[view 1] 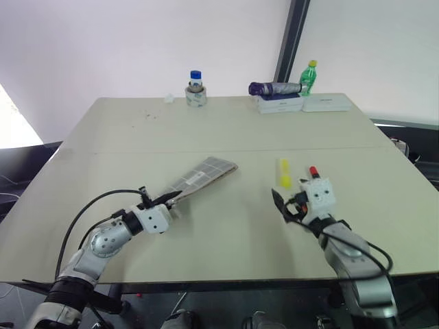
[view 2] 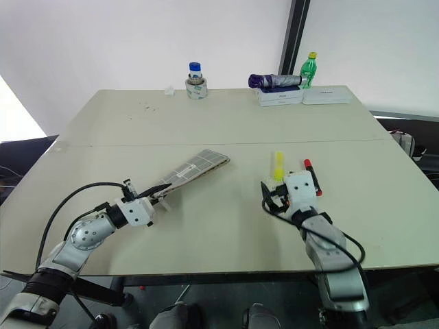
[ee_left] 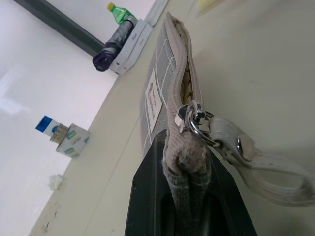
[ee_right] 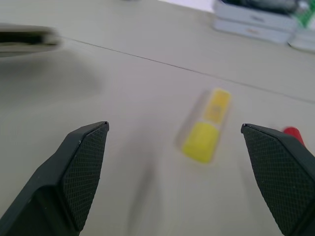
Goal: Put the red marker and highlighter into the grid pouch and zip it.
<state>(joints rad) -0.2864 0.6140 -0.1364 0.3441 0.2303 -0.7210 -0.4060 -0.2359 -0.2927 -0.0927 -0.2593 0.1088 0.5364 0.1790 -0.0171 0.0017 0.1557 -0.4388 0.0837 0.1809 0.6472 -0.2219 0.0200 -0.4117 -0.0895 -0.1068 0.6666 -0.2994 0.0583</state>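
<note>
From the head camera, the left gripper (view 1: 167, 200) is pinched tight on the near end of the grid pouch (view 1: 204, 175), which slants away from it across the table (view 1: 226, 130). The right gripper (view 2: 269, 197) has its two fingers spread wide with nothing in them. The highlighter (view 2: 278, 165) lies just past it, and the red marker (view 2: 308, 166) lies beside the highlighter, on the gripper's outer side. In the left wrist camera, the pouch's end sits between the black fingers, and the zipper pull (ee_left: 195, 119) hangs just past them with the slit opening beyond. In the right wrist camera, the highlighter lies ahead between the fingers (ee_right: 83, 162), nearer the outer one. I think the gripper should line up so the highlighter is in the middle, go down, then squeeze gently.
</note>
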